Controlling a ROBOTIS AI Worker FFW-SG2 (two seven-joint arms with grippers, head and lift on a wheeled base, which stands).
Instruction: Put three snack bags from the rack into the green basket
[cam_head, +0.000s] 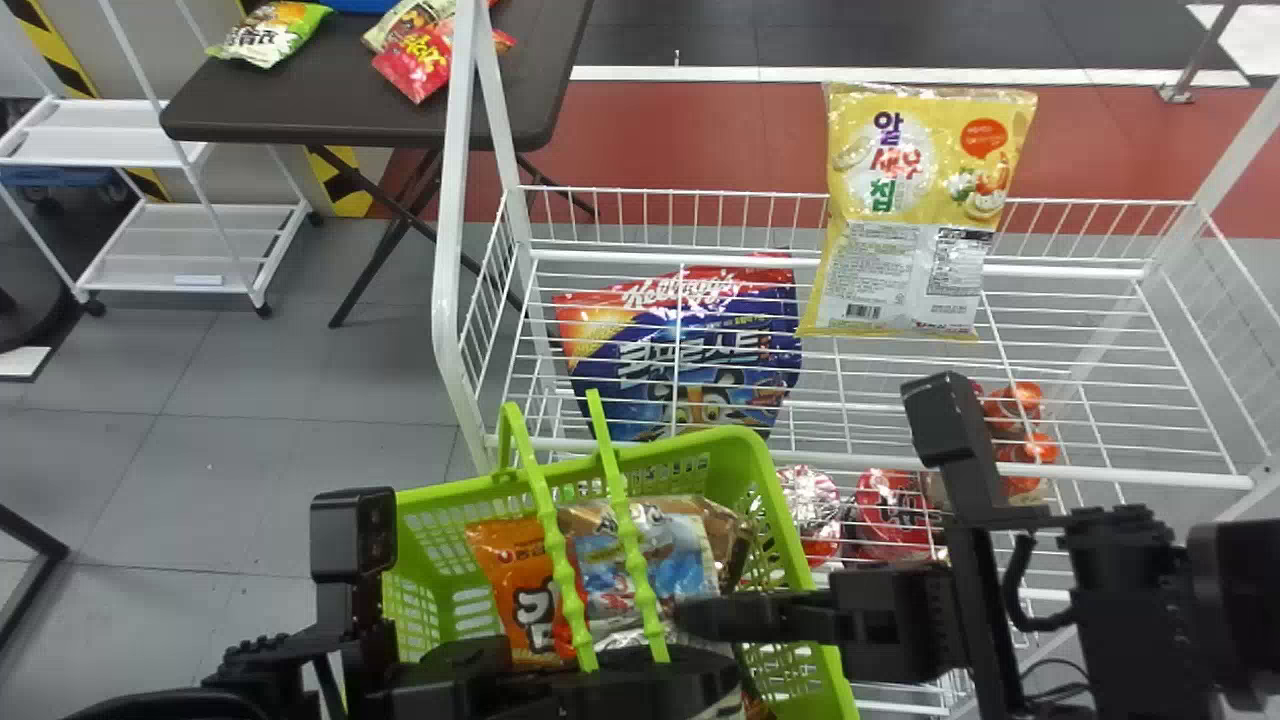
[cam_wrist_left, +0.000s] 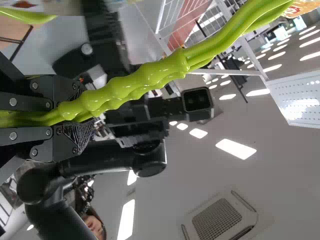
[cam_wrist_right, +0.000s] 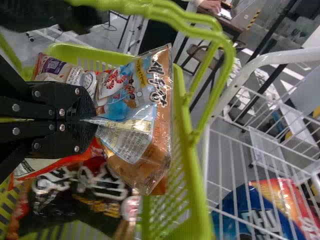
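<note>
In the head view my left gripper (cam_head: 625, 682) is at the green basket (cam_head: 745, 470); the left wrist view has this gripper (cam_wrist_left: 65, 114) shut on the basket's green handles (cam_wrist_left: 150, 75). My right gripper (cam_head: 705, 618) is inside the basket. Seen from its wrist, the right gripper (cam_wrist_right: 91, 120) is shut on the edge of a blue-and-orange snack bag (cam_wrist_right: 132, 95), which lies partly over other packs. An orange bag (cam_head: 510, 560) is beside it, and a dark bag (cam_wrist_right: 80, 200) lies lower in the basket. A yellow snack bag (cam_head: 900, 180) is at the rack's back rail.
The white wire rack (cam_head: 860, 460) stands behind and right of the basket, with a blue-and-red cereal bag (cam_head: 690, 350) on it. Red-lidded packs (cam_head: 890, 510) and orange items (cam_head: 1020, 440) lie lower down. A dark table (cam_head: 400, 115) with more bags stands at the back left.
</note>
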